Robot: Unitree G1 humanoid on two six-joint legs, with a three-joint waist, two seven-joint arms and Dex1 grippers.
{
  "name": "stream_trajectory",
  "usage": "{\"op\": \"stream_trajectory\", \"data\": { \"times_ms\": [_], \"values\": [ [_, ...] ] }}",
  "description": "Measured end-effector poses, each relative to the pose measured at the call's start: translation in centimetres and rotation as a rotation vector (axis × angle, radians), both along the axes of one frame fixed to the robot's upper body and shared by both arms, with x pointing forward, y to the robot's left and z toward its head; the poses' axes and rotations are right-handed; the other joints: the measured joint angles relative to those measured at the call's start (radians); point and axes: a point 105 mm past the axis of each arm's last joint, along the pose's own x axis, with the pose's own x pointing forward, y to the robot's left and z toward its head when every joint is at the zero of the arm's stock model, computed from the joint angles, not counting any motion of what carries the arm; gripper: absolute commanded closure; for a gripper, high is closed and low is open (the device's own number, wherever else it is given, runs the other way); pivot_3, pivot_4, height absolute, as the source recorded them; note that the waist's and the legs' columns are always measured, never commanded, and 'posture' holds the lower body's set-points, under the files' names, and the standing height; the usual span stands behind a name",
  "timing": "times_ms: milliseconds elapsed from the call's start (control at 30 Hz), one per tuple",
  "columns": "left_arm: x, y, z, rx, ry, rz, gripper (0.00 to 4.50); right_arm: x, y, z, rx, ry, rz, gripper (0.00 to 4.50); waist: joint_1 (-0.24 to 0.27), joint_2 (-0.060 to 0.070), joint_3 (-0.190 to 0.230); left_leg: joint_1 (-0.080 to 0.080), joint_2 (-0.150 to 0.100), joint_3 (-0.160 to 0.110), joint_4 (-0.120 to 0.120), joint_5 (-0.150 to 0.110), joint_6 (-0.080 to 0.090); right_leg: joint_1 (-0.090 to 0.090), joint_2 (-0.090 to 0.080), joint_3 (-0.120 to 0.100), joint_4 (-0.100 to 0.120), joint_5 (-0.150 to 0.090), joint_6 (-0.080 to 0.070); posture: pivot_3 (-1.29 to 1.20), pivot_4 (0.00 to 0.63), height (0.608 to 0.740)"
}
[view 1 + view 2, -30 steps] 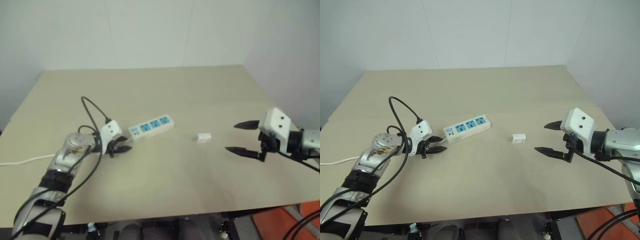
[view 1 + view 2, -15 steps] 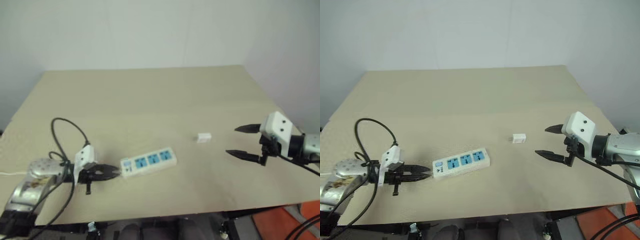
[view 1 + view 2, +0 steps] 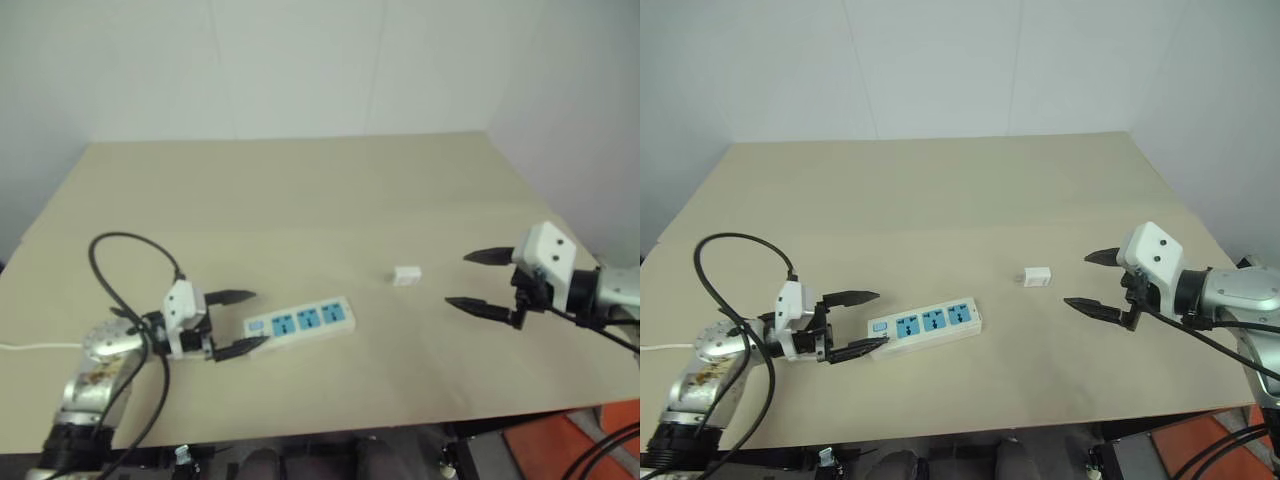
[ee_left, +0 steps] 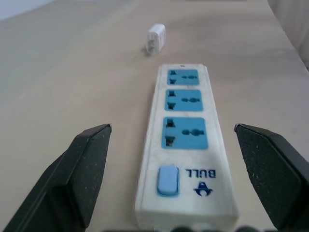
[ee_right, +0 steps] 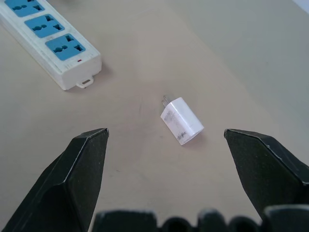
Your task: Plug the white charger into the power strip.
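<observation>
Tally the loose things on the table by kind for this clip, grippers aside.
Power strip: 1
White charger: 1
Total: 2

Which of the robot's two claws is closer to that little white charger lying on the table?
The right gripper is nearer, open, just beside the white charger. The left gripper is open at the power strip's switch end.
</observation>
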Motion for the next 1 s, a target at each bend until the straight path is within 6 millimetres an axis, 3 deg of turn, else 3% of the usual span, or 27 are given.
{"op": "stream_trajectory", "data": {
  "times_ms": [367,767,933,1000],
  "values": [
    [0.2,-0.4,-3.3,0.022,0.050,-0.023,0.03,-0.3,0.8,0.2,0.027,0.007,0.010,0.00,0.004,0.000,0.000,0.000,0.000,0.000,0.000,0.000,0.000,0.000,0.000,0.000,0.000,0.000,0.000,0.00,0.150,0.740],
    [1.8,-2.5,-3.5,0.001,0.003,-0.060,0.03,-0.4,1.1,0.3,0.030,0.009,0.020,0.00,0.010,0.000,0.000,0.008,-0.001,-0.001,0.000,0.000,0.000,0.011,-0.001,-0.001,-0.002,0.000,0.001,0.00,0.150,0.740],
    [1.5,-2.7,-3.8,0.007,0.015,-0.104,1.21,-0.4,1.4,0.4,0.028,0.014,0.032,0.00,0.008,0.001,-0.001,0.009,-0.001,-0.001,0.000,0.000,0.000,0.012,-0.001,-0.001,-0.002,0.000,0.001,0.00,0.150,0.740],
    [1.5,-2.9,-3.8,0.006,0.016,-0.115,1.22,-0.3,1.6,0.4,0.027,0.017,0.045,0.00,0.008,0.001,-0.001,0.009,-0.001,-0.001,0.000,0.000,0.000,0.012,-0.001,-0.001,-0.002,0.000,0.001,0.00,0.150,0.740]
  ]
}}
